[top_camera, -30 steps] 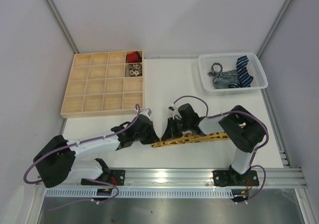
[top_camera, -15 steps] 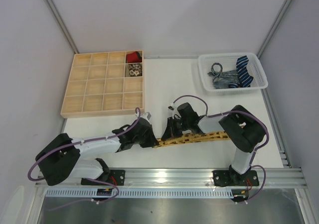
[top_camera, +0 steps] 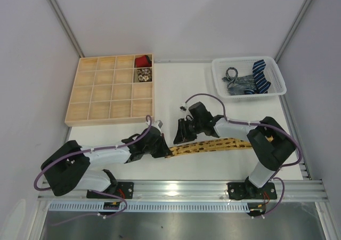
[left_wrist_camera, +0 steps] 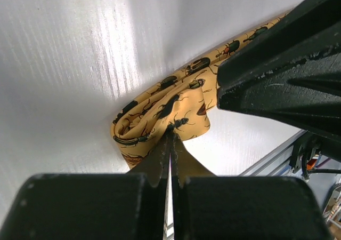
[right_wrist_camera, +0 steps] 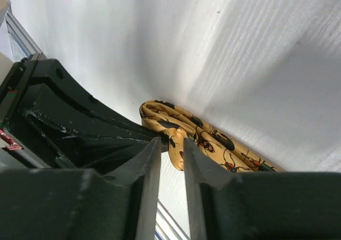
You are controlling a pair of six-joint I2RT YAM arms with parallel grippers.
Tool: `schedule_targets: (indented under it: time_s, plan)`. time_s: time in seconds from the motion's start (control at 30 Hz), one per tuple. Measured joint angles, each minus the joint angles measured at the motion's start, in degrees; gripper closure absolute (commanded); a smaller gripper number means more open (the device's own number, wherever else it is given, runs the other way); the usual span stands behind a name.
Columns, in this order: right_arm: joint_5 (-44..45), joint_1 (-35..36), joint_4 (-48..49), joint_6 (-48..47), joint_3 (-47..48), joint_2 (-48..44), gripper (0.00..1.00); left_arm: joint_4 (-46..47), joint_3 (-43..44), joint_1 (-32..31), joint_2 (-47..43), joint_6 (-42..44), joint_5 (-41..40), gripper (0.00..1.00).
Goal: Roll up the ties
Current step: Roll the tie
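At 6 o'clock on the surface, the mustard tie [top_camera: 213, 145] lies flat, its left end folded over and pinched in the closed left fingers [left_wrist_camera: 169, 149]. The right fingers [right_wrist_camera: 159, 149] stand narrowly parted at that fold. Soft, light and slippery, it is best taken at the fold. The pinch is shown only by the wrist views; only from above are further ties [top_camera: 259, 72] seen in a basket [top_camera: 249, 95] at 1 o'clock.

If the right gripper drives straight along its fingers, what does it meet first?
Probably the folded end of the yellow tie, just ahead of the right gripper, then the table; depth is unclear.
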Motion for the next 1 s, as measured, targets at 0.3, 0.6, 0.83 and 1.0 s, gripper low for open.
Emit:
schedule_targets:
  time_s: [0.3, 0.6, 0.83, 1.0]
  plan:
    - [-1.44, 1.86, -0.5, -0.28, -1.31, -0.11, 1.0, 0.76, 0.0, 0.0, 0.44, 0.0, 0.31, 1.0]
    - [-1.86, 2.69, 1.49, -0.17, -2.89, 2.01, 1.0, 0.76, 0.0, 0.0, 0.42, 0.0, 0.31, 1.0]
    - [-2.71, 2.62, 5.79, 0.17, -4.7, 2.97, 1.0, 0.2, 0.0, 0.0, 0.09, 0.07, 0.26, 0.81]
    - [-3.15, 2.56, 8.15, 0.22, -4.96, 3.67, 1.0, -2.27, 0.61, -0.07, -2.6, 0.5, 0.15, 0.38]
